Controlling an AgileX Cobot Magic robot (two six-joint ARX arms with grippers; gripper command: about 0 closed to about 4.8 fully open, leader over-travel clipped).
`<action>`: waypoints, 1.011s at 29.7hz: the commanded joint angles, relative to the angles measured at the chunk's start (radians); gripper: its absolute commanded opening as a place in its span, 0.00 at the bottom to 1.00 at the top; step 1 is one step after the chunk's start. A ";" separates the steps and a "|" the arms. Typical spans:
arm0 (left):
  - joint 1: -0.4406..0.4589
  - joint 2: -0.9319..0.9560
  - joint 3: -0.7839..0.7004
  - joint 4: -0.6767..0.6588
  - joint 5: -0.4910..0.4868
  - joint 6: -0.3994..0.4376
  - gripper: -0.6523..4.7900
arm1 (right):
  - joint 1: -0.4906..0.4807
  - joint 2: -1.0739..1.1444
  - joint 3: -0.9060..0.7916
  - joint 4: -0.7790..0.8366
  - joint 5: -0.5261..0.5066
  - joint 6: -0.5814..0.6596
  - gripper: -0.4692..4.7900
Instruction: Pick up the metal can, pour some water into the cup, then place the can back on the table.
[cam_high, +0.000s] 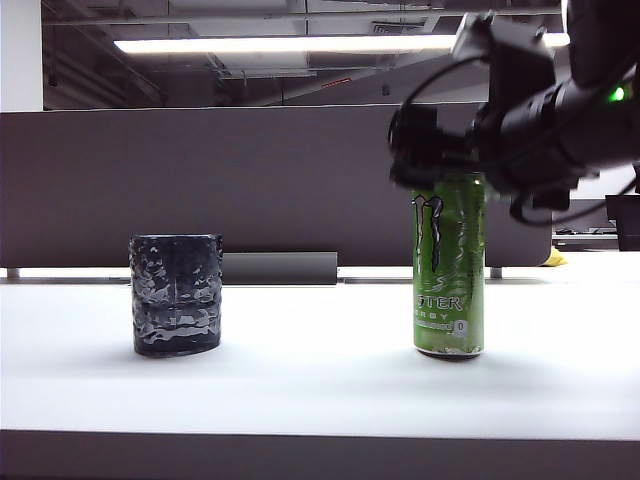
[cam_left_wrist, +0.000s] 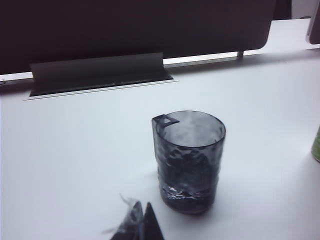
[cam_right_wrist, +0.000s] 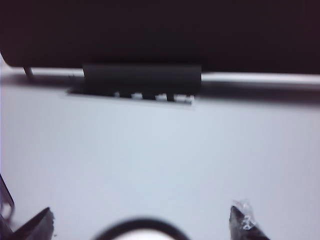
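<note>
The green can stood upright on the white table, well apart from the cup, under the right gripper with fingers spread; the left gripper looked closed near the cup, before a dark divider.

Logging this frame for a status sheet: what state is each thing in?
metal can: upright on the table, top hidden behind the right gripper.
cup: upright, apart from the can; contents unclear.
right gripper: open, fingertips spread either side of the can's rim.
left gripper: fingertips together, near the cup, holding nothing.
</note>
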 joint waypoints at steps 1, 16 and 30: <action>0.040 0.001 0.002 0.013 0.000 0.000 0.11 | 0.002 -0.060 0.002 0.039 0.011 -0.003 1.00; 0.306 0.001 0.002 0.013 -0.002 0.000 0.11 | 0.002 -0.541 0.002 -0.123 0.023 -0.045 0.64; 0.304 0.001 0.001 0.013 0.000 0.000 0.11 | 0.000 -1.273 0.002 -0.801 0.084 -0.085 0.08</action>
